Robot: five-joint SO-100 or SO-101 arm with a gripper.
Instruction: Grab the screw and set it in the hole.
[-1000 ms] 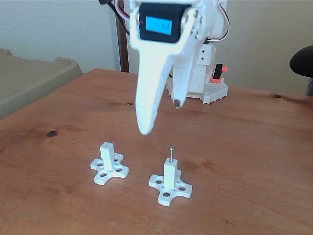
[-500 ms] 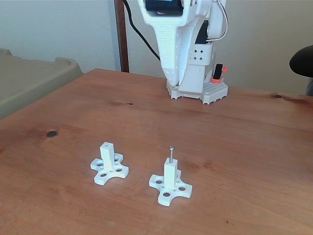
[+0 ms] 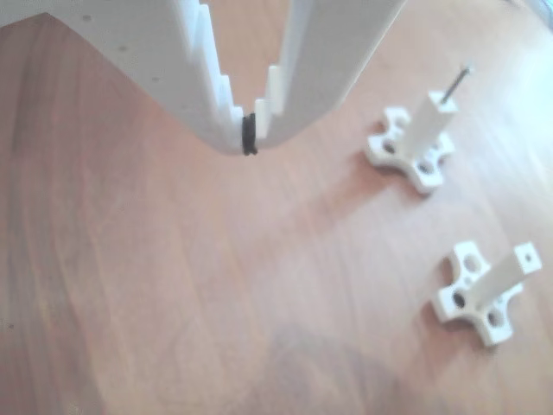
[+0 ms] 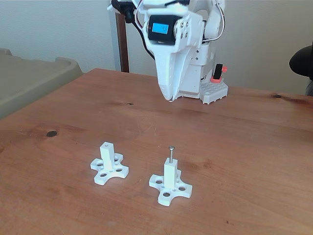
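Note:
The thin dark screw (image 4: pixel 171 153) stands upright in the hole on top of the right white post (image 4: pixel 169 177) in the fixed view; in the other view the screw (image 3: pixel 456 84) sticks out of the upper post (image 3: pixel 429 121). A second white post (image 4: pixel 107 155) on its cross base stands to the left, and its top hole (image 3: pixel 524 256) holds nothing. My gripper (image 4: pixel 169 98) hangs well behind and above both posts, close to the arm's base. It is shut with its fingertips (image 3: pixel 249 138) meeting on a small black piece, and it holds nothing.
The arm's white base (image 4: pixel 208 90) sits at the back of the wooden table (image 4: pixel 254 147). A beige bin (image 4: pixel 34 78) stands off the table's left edge. A dark knot (image 4: pixel 51 133) marks the wood at left, and a dark object (image 4: pixel 302 59) shows at the right edge.
One second ago the gripper hung open behind the posts. It has since pulled back toward the base and shut. The screw has stayed in the right post.

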